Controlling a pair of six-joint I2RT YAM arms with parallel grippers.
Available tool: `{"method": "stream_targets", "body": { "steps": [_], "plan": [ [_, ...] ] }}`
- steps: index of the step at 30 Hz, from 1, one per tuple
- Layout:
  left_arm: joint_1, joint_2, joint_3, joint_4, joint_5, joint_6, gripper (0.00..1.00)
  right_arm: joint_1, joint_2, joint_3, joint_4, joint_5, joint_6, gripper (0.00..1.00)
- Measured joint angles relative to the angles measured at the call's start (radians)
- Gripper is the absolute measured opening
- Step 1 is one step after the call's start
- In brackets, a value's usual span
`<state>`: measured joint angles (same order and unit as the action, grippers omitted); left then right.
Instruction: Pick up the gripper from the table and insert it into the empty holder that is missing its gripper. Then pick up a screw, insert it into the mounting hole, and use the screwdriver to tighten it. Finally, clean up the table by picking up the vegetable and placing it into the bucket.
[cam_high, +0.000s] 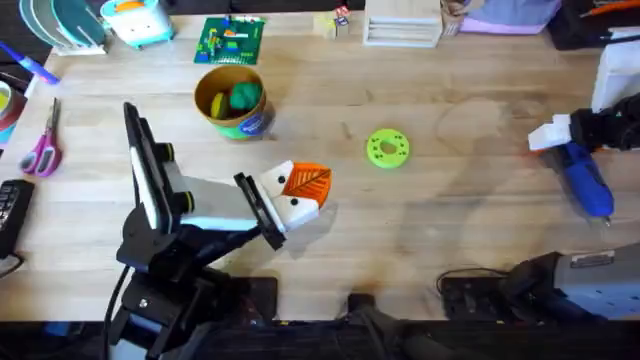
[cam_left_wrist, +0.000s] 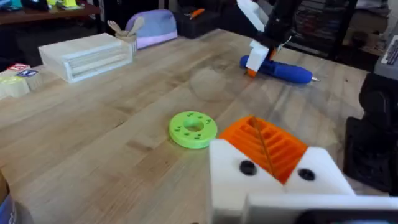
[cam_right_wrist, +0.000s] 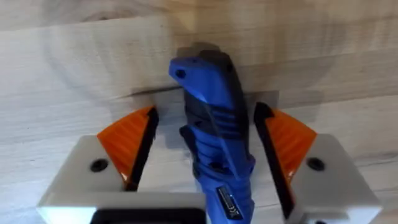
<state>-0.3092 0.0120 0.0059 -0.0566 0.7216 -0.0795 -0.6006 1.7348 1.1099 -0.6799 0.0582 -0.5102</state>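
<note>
Screwdriver (cam_right_wrist: 214, 149) between right fingers (cam_right_wrist: 127, 140) spread apart, untouched; left fingers' (cam_left_wrist: 264, 146) gap unclear.

Cut off by the right wrist view's lower edge: the screwdriver (cam_right_wrist: 214, 137), its bit end out of frame. Hidden under the right gripper (cam_high: 562, 135) in the overhead view: the screwdriver's upper end. Cropped at the left wrist view's lower edge: the left gripper (cam_left_wrist: 273, 158). Too small to identify: the yellow and green items inside the bucket (cam_high: 232, 124).
</note>
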Motion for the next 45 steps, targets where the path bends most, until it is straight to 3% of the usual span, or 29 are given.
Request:
{"method": "stream_targets", "body": {
  "steps": [5,9,12,18,22,25,26,30,31,37,45],
  "plan": [
    [0.000,0.000,0.000,0.000,0.000,0.000,0.008,0.000,0.006,0.004,-0.008,-0.001,0.000,0.983],
    [0.000,0.000,0.000,0.000,0.000,0.000,0.008,0.000,0.008,0.006,-0.014,-0.007,0.001,0.918],
    [0.000,0.000,0.000,0.000,0.000,0.000,0.008,0.000,0.008,0.006,-0.017,-0.014,0.000,0.829],
    [0.000,0.000,0.000,0.000,0.000,0.000,0.008,0.003,0.011,0.006,-0.026,-0.039,0.000,0.535],
    [0.000,0.000,0.000,0.000,0.000,0.000,0.008,0.003,0.011,0.006,-0.028,-0.042,-0.001,0.495],
    [0.000,0.000,0.000,0.000,0.000,0.000,0.008,0.003,0.011,0.006,-0.023,-0.036,-0.007,0.383],
    [0.000,0.000,0.000,0.000,0.000,0.000,0.008,0.002,0.011,0.006,-0.023,-0.035,-0.008,0.411],
    [0.000,0.000,0.000,0.000,0.000,0.000,0.008,-0.001,0.012,0.008,-0.006,-0.013,-0.011,0.941],
    [0.000,0.000,0.000,0.000,0.000,0.000,0.008,-0.005,0.012,0.009,-0.004,-0.011,-0.010,0.977],
    [0.000,0.000,0.000,0.000,0.000,0.000,0.008,-0.007,0.012,0.010,-0.015,-0.008,-0.010,0.992],
    [0.000,0.000,0.000,0.000,0.000,0.000,0.008,-0.006,0.021,0.040,-0.109,-0.087,-0.011,0.993]
  ]
}}
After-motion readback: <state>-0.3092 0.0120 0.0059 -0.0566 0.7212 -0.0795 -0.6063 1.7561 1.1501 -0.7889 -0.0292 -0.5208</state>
